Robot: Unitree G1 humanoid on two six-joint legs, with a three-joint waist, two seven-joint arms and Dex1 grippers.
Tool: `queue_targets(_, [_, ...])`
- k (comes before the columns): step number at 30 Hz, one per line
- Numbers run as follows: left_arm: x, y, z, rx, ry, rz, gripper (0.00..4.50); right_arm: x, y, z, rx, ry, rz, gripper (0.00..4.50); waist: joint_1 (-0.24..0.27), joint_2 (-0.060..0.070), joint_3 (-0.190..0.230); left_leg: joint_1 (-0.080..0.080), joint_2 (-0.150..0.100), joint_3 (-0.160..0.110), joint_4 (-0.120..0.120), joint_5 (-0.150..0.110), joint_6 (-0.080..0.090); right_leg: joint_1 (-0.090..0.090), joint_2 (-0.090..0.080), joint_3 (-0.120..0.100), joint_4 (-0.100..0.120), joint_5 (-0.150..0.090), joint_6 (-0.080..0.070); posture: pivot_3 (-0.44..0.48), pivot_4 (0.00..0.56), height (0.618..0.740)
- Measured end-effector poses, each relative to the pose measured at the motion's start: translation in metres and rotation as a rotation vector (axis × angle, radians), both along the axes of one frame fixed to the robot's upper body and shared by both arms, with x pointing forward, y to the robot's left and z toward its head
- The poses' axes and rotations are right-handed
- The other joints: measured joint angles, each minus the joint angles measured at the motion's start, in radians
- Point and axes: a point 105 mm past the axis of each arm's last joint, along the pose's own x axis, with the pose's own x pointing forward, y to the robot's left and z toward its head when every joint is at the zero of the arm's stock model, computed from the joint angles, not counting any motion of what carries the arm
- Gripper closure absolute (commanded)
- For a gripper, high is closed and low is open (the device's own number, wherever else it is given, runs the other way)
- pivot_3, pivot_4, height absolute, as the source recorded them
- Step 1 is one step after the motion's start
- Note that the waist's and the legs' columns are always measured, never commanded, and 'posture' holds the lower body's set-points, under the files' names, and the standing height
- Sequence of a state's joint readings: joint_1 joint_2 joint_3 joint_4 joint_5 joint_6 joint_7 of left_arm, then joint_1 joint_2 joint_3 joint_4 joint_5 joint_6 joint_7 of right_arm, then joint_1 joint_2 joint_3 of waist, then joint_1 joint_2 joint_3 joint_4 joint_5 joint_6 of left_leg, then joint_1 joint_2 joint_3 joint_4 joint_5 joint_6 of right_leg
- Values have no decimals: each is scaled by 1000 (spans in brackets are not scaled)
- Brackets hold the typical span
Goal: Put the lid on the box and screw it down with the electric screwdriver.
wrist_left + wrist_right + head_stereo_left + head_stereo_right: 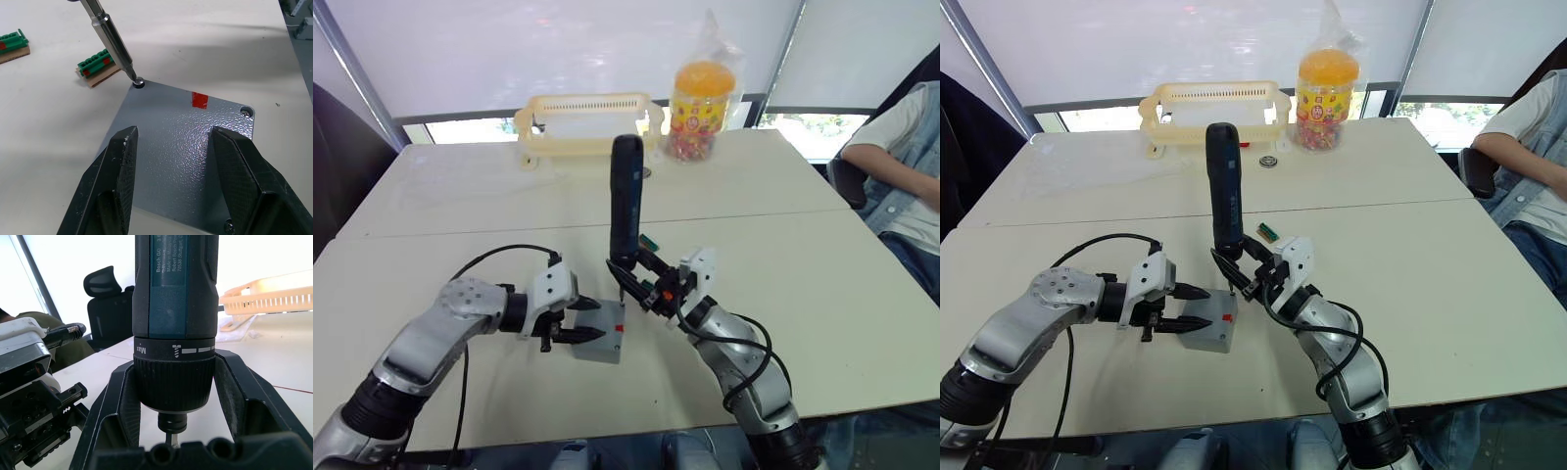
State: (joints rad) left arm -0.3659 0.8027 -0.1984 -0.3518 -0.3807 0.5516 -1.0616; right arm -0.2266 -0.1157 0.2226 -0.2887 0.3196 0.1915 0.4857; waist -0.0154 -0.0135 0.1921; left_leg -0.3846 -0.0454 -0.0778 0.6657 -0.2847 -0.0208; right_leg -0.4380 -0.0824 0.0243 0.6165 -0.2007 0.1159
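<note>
lid (181, 156) on box (604, 338), pale table (822, 284) | left jaws released over lid | right jaws grasping electric screwdriver (626, 201)

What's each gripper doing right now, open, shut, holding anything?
Left gripper: open, fingers spread over the lid, gripping nothing.
Right gripper: shut on the electric screwdriver, its bit on a corner screw.
</note>
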Motion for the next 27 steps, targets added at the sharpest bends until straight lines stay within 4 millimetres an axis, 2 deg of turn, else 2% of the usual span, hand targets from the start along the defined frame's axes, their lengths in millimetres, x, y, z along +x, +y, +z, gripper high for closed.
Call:
queue_targets(6, [0,0,-1,0,0,-1,2095,-1,0,-1,0,2,2,2708,0,0,0,2,0,0,0,0,0,2,0,0,0,0,0,0,150,740])
queue_targets(11, [1,1,-2,-1,3,0,2095,-1,0,-2,0,5,1,2708,-1,0,0,10,1,0,-3,-1,1,9,0,0,-2,-1,-1,0,150,740])
queue_targets(27, [0,1,-3,-3,2,0,2095,-2,1,-4,1,13,2,2708,-1,0,0,10,2,0,-3,-1,1,9,1,0,-2,-1,-1,0,150,740])
